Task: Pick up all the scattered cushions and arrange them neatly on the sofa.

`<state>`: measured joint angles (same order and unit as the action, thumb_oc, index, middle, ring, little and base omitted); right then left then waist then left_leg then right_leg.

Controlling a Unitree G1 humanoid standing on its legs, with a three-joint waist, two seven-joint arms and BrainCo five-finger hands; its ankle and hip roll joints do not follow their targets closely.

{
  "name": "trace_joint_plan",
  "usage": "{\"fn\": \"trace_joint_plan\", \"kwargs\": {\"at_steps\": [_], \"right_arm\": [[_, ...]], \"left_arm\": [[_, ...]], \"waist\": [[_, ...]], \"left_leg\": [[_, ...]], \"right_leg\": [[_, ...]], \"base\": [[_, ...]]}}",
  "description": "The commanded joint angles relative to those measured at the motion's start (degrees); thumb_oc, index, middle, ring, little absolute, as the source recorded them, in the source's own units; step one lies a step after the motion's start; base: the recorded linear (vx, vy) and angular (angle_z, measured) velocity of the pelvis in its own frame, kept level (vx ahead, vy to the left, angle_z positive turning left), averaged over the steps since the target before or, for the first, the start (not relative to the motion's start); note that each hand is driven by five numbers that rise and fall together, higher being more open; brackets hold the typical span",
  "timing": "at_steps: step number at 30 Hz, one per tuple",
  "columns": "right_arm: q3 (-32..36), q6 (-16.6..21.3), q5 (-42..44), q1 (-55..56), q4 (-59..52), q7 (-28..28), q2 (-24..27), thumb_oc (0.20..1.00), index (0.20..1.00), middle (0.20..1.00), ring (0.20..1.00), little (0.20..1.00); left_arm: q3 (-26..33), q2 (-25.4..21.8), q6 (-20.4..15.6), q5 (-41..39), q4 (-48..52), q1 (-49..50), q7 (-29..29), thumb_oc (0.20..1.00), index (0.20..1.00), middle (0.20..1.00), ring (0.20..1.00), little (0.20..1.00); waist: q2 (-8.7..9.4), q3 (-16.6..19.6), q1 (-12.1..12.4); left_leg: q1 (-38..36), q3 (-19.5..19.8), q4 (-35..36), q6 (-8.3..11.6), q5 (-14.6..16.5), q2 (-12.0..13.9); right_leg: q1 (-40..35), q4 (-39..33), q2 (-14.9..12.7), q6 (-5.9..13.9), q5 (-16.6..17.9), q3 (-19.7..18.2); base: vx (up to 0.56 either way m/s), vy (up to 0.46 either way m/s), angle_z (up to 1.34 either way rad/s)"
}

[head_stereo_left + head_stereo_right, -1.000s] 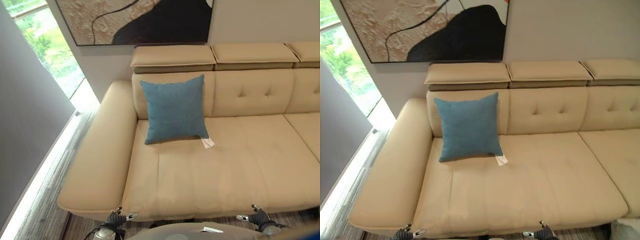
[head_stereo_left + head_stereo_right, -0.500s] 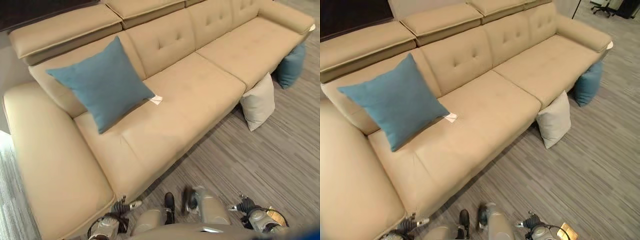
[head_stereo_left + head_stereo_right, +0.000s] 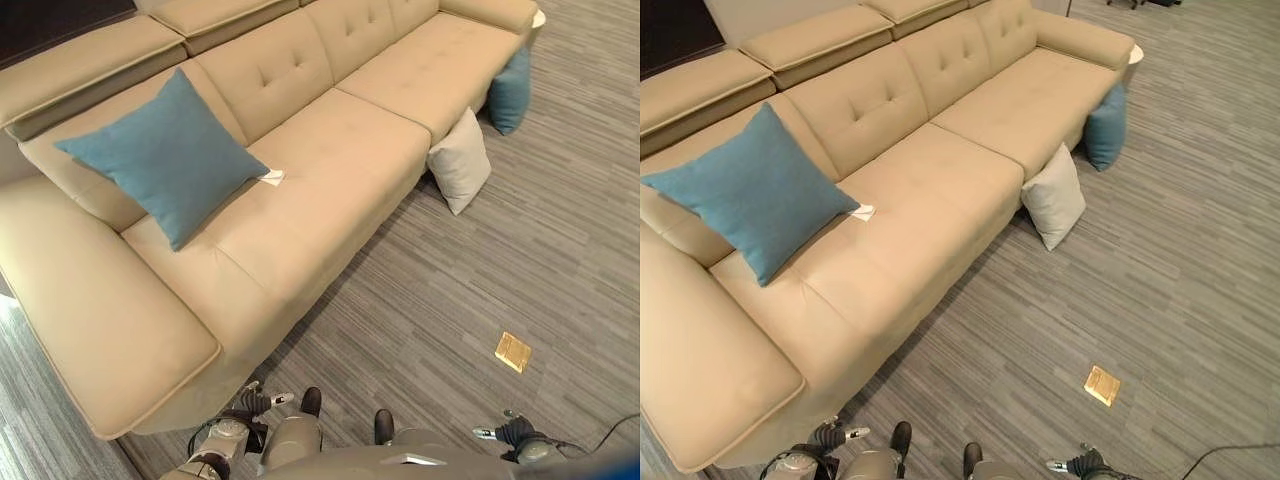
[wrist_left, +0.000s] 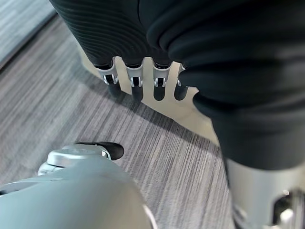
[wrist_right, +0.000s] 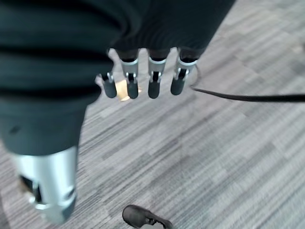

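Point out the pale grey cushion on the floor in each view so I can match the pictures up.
Left eye view: the pale grey cushion leans on the sofa front, upper right of centre.
Right eye view: the same cushion sits right of centre, above the middle.
Left wrist view: not in it.
Right wrist view: not in it.
Shared landmark: the teal floor cushion by the sofa's far end, just beyond the grey one.

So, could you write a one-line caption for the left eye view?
One blue cushion on the beige sofa; a pale cushion and another blue cushion lean against its front on the floor.
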<state>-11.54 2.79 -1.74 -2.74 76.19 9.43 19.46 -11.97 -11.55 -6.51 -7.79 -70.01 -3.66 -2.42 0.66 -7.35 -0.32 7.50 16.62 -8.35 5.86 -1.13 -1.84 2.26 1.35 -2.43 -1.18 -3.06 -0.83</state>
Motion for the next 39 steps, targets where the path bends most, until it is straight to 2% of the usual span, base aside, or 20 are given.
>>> {"fn": "trace_joint_plan", "kwargs": {"at_steps": [1,8,10,11,12,13,14,15,16,19,21,23,24,26,27,28,29,33,35,39], "right_arm": [[1.60,0.94,3.47,-1.26,-2.53,1.07,-0.16,1.000,1.000,1.000,1.000,1.000],[1.08,0.47,3.54,-1.42,-3.20,0.92,-0.67,1.000,1.000,1.000,1.000,1.000],[0.98,0.34,3.11,-1.36,-3.20,1.05,-0.72,1.000,1.000,1.000,1.000,1.000],[0.73,0.26,2.70,-1.83,-3.22,1.15,-0.81,1.000,1.000,1.000,1.000,1.000],[0.68,0.34,2.33,-1.98,-3.16,1.29,-0.81,1.000,1.000,1.000,1.000,1.000],[0.53,0.48,1.75,-1.89,-3.02,1.31,-1.01,1.000,1.000,1.000,1.000,1.000],[0.50,0.54,1.49,-1.68,-2.94,1.31,-1.06,1.000,1.000,1.000,1.000,1.000],[0.36,0.55,1.32,-1.56,-2.68,1.17,-1.11,1.000,1.000,1.000,1.000,1.000],[0.51,0.59,1.49,-1.26,-2.42,1.08,-0.96,1.000,1.000,1.000,1.000,1.000],[0.55,0.69,1.80,-1.27,-2.88,1.42,-0.50,1.000,1.000,1.000,1.000,1.000],[0.88,0.98,2.40,-1.18,-3.50,1.59,-0.02,1.000,1.000,1.000,1.000,1.000],[1.77,1.36,3.43,-1.19,-3.87,1.95,0.54,1.000,1.000,1.000,1.000,1.000],[1.99,1.21,3.82,-1.36,-3.54,2.33,0.81,1.000,1.000,1.000,1.000,1.000],[1.78,0.93,3.69,-1.21,-2.98,2.36,0.90,1.000,1.000,1.000,1.000,1.000],[1.75,0.81,3.55,-0.98,-2.42,2.47,0.84,1.000,1.000,1.000,1.000,1.000],[1.76,0.81,3.55,-0.96,-2.42,2.47,0.83,1.000,1.000,1.000,1.000,1.000],[1.68,0.72,3.41,-0.73,-1.78,2.50,0.87,1.000,1.000,1.000,1.000,1.000],[1.33,0.52,3.32,-0.42,-1.23,2.64,0.62,1.000,1.000,1.000,1.000,1.000],[1.19,0.38,3.51,-0.42,-1.18,2.69,0.33,1.000,1.000,1.000,1.000,1.000],[0.60,0.20,2.42,-0.24,-0.91,2.33,-0.33,1.000,1.000,1.000,1.000,1.000]], "left_arm": [[-0.24,-1.42,-0.46,2.29,-0.55,0.02,-0.19,1.000,1.000,1.000,1.000,1.000],[-0.23,-1.75,-0.37,3.03,-0.85,-0.52,-0.44,1.000,1.000,1.000,1.000,1.000],[-0.12,-2.11,-0.21,3.12,-0.93,-0.62,-0.49,1.000,1.000,1.000,1.000,1.000],[0.00,-2.33,-0.13,2.83,-1.05,-0.83,-0.64,1.000,1.000,1.000,1.000,1.000],[0.24,-2.51,-0.12,2.72,-1.02,-0.93,-0.66,1.000,1.000,1.000,1.000,1.000],[1.12,-2.88,0.06,2.39,-0.99,-0.56,-0.46,1.000,1.000,1.000,1.000,1.000],[1.68,-3.19,0.01,2.42,-1.12,-0.32,-0.41,1.000,1.000,1.000,1.000,1.000],[2.04,-3.29,-0.05,2.41,-1.18,0.22,-0.26,1.000,1.000,1.000,1.000,1.000],[2.54,-3.41,0.00,2.52,-1.75,0.83,-0.10,1.000,1.000,1.000,1.000,1.000],[2.59,-2.94,0.18,2.40,-2.08,0.80,-0.13,1.000,1.000,1.000,1.000,1.000],[2.37,-2.46,0.11,1.60,-1.95,0.71,-0.12,1.000,1.000,1.000,1.000,1.000],[2.15,-1.77,-0.04,0.04,-1.23,0.44,-0.11,1.000,1.000,1.000,1.000,1.000],[1.63,-1.24,-0.18,-0.65,-0.45,0.09,-0.22,1.000,1.000,1.000,1.000,1.000],[0.67,-0.88,-0.43,-1.04,0.55,-0.31,-0.32,1.000,1.000,1.000,1.000,1.000],[-0.03,-0.66,-0.52,-1.17,1.09,-0.27,-0.32,1.000,1.000,1.000,1.000,1.000],[-0.04,-0.67,-0.52,-1.17,1.10,-0.26,-0.32,1.000,1.000,1.000,1.000,1.000],[-0.20,-0.63,-0.36,-0.87,0.82,-0.24,-0.28,1.000,1.000,1.000,1.000,1.000],[-0.29,-0.55,-0.12,0.25,-0.30,0.11,-0.17,1.000,1.000,1.000,1.000,1.000],[0.07,-0.68,-0.14,0.33,-0.81,0.37,-0.36,1.000,1.000,1.000,1.000,1.000],[1.96,-0.89,0.30,0.20,-2.08,1.76,-0.24,1.000,1.000,1.000,1.000,1.000]], "waist": [[1.33,0.37,1.28],[1.00,-0.49,0.88],[0.90,-1.14,1.10],[0.64,-2.07,1.46],[0.20,-2.64,2.25],[-0.38,-2.63,3.24],[-0.20,-2.33,3.65],[0.07,-2.12,3.80],[0.57,-1.36,3.77],[0.47,-0.85,3.33],[0.30,-1.12,2.78],[0.48,-2.04,2.43],[0.86,-3.05,2.60],[1.01,-3.62,3.17],[1.42,-3.45,3.67],[1.43,-3.49,3.69],[1.58,-3.07,4.11],[0.56,-2.70,5.36],[0.61,-2.78,6.13],[1.27,-0.87,7.20]], "left_leg": [[-2.87,-2.91,1.04,-4.40,6.50,-1.74],[-3.26,-6.55,4.56,-6.13,5.62,-2.38],[-2.89,-8.12,4.50,-6.57,5.42,-2.16],[-2.58,-9.34,4.44,-6.76,5.36,-1.64],[-2.13,-10.67,4.06,-6.62,5.34,-0.94],[-1.80,-13.02,4.29,-6.21,4.87,0.51],[-2.16,-14.09,4.47,-5.99,4.83,0.81],[-2.74,-14.78,4.60,-5.96,4.80,0.82],[-3.59,-15.17,4.85,-5.71,4.89,0.90],[-4.64,-15.74,4.25,-4.96,5.51,1.60],[-4.67,-16.06,1.47,-4.14,6.35,2.19],[-2.61,-16.91,-4.88,-3.14,7.07,2.73],[0.15,-16.98,-11.76,-2.37,5.48,3.18],[2.24,-15.20,-14.34,-2.67,4.67,1.68],[4.01,-14.39,-13.01,-3.13,5.77,0.06],[3.94,-14.41,-13.02,-3.15,5.81,0.05],[5.12,-14.88,-9.70,-3.39,5.46,-0.50],[7.73,-15.45,-0.97,-3.09,-1.02,-1.33],[9.00,-16.25,-0.25,-2.86,-2.75,-1.58],[6.74,-14.09,1.38,-4.19,-1.81,-2.53]], "right_leg": [[-0.73,-2.49,0.78,6.61,3.41,-0.38],[4.20,-1.43,0.37,8.73,5.88,-3.05],[6.02,0.96,0.21,9.03,5.70,-2.31],[7.55,3.66,-0.33,9.12,5.31,0.25],[7.71,5.13,-1.93,9.01,4.22,5.58],[6.98,7.55,-5.08,7.52,2.11,15.77],[5.49,6.42,-5.52,7.48,1.72,18.31],[4.90,5.58,-5.28,7.30,1.87,18.54],[4.31,4.03,-4.12,7.18,1.88,16.81],[3.07,1.79,-3.20,6.81,2.51,15.92],[1.94,0.76,-2.51,6.36,2.27,15.39],[0.82,0.26,-2.36,5.71,1.71,15.14],[-0.22,0.02,-2.40,4.99,1.43,14.84],[-0.91,-0.27,-1.93,4.56,1.27,14.01],[-1.85,-0.86,-1.66,4.78,1.00,13.53],[-1.92,-0.89,-1.67,4.80,0.99,13.50],[-2.90,-1.45,-1.14,5.15,0.51,13.17],[-5.86,-2.62,1.48,5.10,-1.08,11.37],[-7.28,-2.97,2.26,4.94,-1.87,10.34],[-9.45,-2.34,2.09,5.13,-3.58,8.32]], "base": [[-0.09,0.123,-0.48],[-0.09,0.101,-0.63],[-0.14,0.061,-0.79],[-0.19,0.023,-0.88],[-0.22,-0.020,-1.46],[-0.13,-0.055,-1.40],[-0.04,-0.078,-1.40],[0.11,-0.161,-0.94],[0.14,-0.182,-0.99],[0.12,-0.196,-0.41],[0.08,-0.169,-0.07],[0.04,-0.179,-0.09],[0.06,-0.181,-0.09],[0.12,-0.133,-0.17],[0.13,-0.080,-0.32],[0.22,-0.083,-0.31],[0.21,-0.035,-0.22],[0.23,-0.018,-0.21],[0.22,-0.001,-0.39],[0.29,0.061,-0.58]]}}
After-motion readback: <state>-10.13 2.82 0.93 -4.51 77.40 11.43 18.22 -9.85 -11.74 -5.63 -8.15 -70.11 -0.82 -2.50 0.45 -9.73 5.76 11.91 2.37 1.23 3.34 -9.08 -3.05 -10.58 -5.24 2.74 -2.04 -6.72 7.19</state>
